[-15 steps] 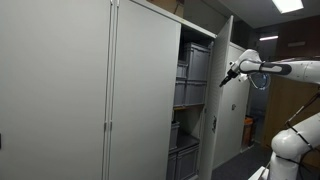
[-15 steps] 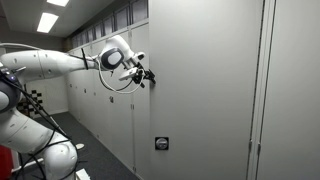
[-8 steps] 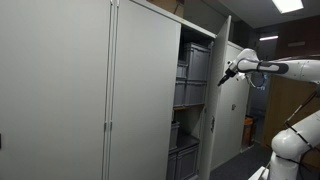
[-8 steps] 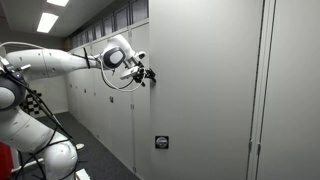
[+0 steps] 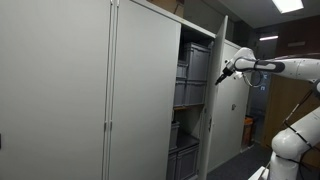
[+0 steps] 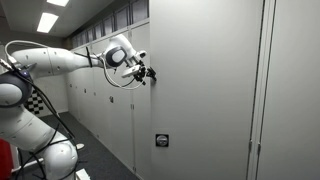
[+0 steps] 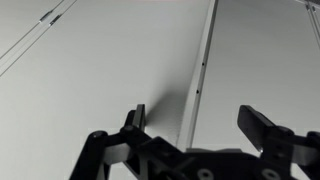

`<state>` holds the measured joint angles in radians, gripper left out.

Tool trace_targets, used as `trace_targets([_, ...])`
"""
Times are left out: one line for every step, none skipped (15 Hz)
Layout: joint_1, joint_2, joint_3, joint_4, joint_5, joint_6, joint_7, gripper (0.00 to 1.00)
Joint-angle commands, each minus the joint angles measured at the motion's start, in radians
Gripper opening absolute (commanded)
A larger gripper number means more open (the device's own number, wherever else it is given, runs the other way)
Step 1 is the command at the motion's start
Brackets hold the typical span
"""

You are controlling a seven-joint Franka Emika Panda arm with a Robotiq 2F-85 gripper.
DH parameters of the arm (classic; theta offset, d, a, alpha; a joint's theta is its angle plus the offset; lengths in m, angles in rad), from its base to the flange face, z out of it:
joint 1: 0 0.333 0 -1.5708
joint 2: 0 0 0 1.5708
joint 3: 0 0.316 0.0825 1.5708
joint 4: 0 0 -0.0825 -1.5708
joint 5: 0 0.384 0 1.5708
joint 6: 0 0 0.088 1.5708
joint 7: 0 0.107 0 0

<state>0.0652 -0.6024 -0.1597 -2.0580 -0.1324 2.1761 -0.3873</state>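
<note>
My gripper [image 5: 222,78] is at the outer face of the half-open cabinet door [image 5: 218,60], touching or almost touching it. It also shows against the door [image 6: 200,80] in an exterior view, as the gripper [image 6: 148,76]. In the wrist view the gripper [image 7: 200,125] is open and empty, its two fingers [image 7: 262,128] spread wide either side of the door's edge [image 7: 203,70]. Nothing is between the jaws.
Inside the open cabinet stand several grey plastic crates [image 5: 192,65] on shelves, with more below [image 5: 182,155]. A closed grey cabinet door [image 5: 60,90] fills the near side. A small label or lock plate [image 6: 161,142] sits low on the door. A row of cabinets [image 6: 95,90] runs behind the arm.
The gripper has moved slightly towards the cabinet with the door, which now stands a little more closed. Jaws stay open.
</note>
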Motion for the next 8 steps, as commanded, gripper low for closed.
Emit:
trace_targets([0.008, 0.046, 0.014, 0.061, 0.029, 0.019, -0.008, 1.0])
trace_targets([0.008, 0.051, 0.016, 0.067, 0.029, 0.02, -0.009, 1.0])
trace_targets([0.008, 0.056, 0.018, 0.071, 0.03, 0.021, -0.008, 1.0])
trace_targets([0.008, 0.061, 0.021, 0.075, 0.031, 0.022, -0.006, 1.0])
trace_targets([0.008, 0.067, 0.023, 0.08, 0.032, 0.023, -0.005, 1.0])
trace_targets([0.007, 0.072, 0.024, 0.086, 0.034, 0.023, -0.004, 1.0])
trace_targets([0.008, 0.079, 0.025, 0.091, 0.037, 0.023, -0.003, 1.0])
trace_targets([0.006, 0.086, 0.027, 0.094, 0.038, 0.025, 0.001, 1.0])
